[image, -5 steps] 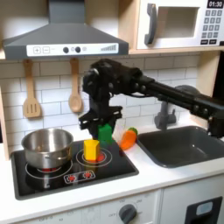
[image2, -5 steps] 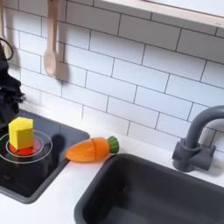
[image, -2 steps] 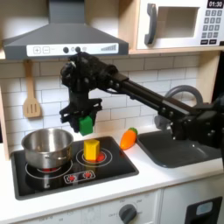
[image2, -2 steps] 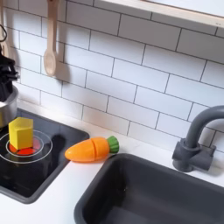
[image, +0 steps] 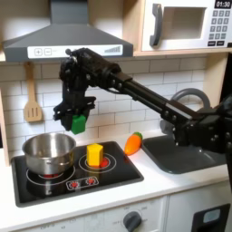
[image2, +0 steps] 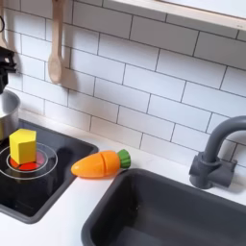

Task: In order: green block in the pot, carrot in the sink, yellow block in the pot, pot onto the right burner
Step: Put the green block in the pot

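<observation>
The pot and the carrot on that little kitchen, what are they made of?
The round silver pot looks like polished metal: its wall is shiny and mirrors what is around it. The small orange carrot with a green tip looks like smooth painted wood or plastic, with a soft even sheen; which one I cannot tell.

Green block point(image: 79, 120), yellow block point(image2: 23, 146), orange green-tipped carrot point(image2: 97, 164), silver pot point(image: 50, 150), dark grey sink point(image2: 163, 213).

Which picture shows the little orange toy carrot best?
The second exterior view: the small orange toy carrot lies close and sharp, its green tip clear. In the first exterior view it is small and blurry, beside the sink.
</observation>
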Robot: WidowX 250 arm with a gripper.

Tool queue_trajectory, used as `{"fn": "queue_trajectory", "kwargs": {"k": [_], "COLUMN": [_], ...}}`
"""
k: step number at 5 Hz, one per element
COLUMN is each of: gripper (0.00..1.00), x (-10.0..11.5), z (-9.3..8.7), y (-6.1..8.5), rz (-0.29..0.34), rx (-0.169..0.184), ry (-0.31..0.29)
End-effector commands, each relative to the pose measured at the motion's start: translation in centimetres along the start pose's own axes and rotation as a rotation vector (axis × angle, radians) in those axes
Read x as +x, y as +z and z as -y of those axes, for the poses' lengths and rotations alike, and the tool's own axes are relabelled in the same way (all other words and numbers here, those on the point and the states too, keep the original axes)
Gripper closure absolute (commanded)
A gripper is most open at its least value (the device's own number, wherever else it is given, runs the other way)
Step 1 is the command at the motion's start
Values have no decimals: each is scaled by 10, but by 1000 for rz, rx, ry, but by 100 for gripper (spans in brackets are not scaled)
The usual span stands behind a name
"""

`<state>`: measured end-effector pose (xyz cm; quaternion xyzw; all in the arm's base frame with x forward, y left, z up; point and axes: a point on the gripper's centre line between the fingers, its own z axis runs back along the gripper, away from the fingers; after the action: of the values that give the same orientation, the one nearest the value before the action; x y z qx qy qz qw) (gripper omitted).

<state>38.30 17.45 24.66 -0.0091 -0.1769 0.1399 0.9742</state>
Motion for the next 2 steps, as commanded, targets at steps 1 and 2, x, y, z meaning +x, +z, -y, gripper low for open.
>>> {"fn": "queue_trajectory", "kwargs": {"k": [1,2], "gripper": [100,100], "x": [3,0], "z": [-29,-48], "y": [-10,-22], "rz": [61,64], "rx": [78,125], "ry": [117,183]}}
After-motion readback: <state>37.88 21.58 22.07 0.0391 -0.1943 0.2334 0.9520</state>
